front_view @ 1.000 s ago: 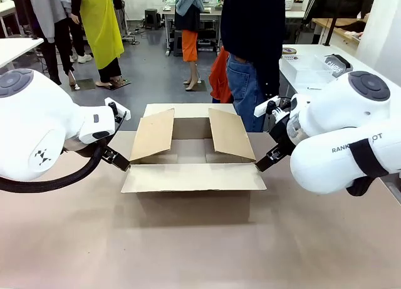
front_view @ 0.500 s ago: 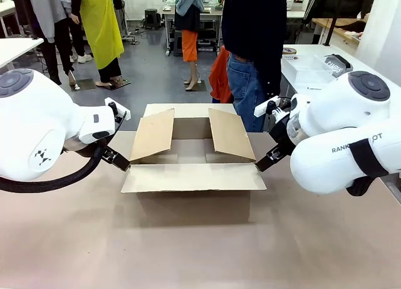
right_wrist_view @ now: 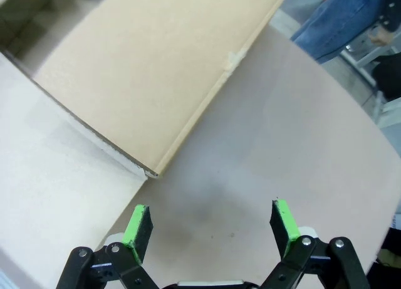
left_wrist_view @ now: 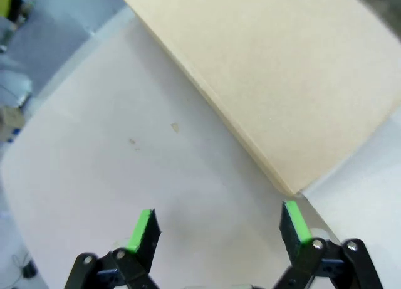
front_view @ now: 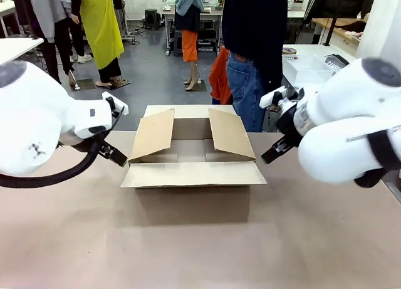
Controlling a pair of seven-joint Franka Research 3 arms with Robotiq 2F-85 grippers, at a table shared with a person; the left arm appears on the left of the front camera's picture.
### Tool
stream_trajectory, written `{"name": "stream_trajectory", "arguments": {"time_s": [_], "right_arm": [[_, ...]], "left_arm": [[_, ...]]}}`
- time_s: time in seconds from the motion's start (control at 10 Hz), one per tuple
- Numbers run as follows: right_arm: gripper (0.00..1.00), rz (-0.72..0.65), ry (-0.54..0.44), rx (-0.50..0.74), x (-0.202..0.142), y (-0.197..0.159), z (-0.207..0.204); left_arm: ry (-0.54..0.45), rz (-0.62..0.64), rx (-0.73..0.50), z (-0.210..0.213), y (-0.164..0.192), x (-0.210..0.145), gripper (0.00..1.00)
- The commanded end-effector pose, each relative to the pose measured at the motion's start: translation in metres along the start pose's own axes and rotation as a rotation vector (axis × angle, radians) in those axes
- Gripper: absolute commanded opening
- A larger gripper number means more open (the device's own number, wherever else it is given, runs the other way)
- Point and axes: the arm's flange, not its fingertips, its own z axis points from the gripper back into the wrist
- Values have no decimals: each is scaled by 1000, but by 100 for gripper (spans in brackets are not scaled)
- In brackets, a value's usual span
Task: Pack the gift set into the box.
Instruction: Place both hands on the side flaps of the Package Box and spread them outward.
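Our white left arm [front_view: 37, 123] trails a black cable [front_view: 56, 179]; left claw [left_wrist_view: 219, 223] and right claw [right_wrist_view: 210, 221] are black, green-padded.

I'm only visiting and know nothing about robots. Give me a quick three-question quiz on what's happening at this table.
1. True or false: the top flaps of the cardboard box are open.
2. What is the robot's left hand holding? A) a box flap B) nothing C) a package
3. Fill the gap: the robot's right hand hangs above the table beside the box with its fingers ____ (open or shut).

Key: 1 true; 2 B; 3 open.
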Motion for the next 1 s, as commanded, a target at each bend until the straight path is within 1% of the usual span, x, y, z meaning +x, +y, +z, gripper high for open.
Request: {"name": "stream_trajectory", "arguments": {"time_s": [0.0,0.1,0.2,0.3,0.4,0.5,0.6,0.7,0.8,0.9], "right_arm": [[100,-10,-33,54,-27,-22,79],[100,-78,-38,73,-41,-36,107],[100,-211,-80,115,-57,-54,130],[100,-390,-120,158,-74,-72,146],[100,-622,-153,292,-98,-94,166],[100,-828,-225,374,-131,-121,182],[100,-954,-344,534,-171,-144,192],[100,-1034,-442,644,-204,-159,189],[100,-1106,-506,721,-230,-171,179],[100,-1163,-547,769,-248,-177,166]], "left_arm": [[-76,9,-11,101,6,-43,100],[-175,36,-30,139,7,-57,100],[-270,45,-100,165,13,-73,100],[-343,93,-187,178,28,-93,100],[-443,190,-283,192,54,-122,100],[-523,348,-284,201,87,-159,100],[-614,445,-401,201,119,-198,100],[-642,521,-509,188,147,-228,100],[-616,604,-602,166,176,-253,100],[-577,671,-692,133,182,-261,100]]}}
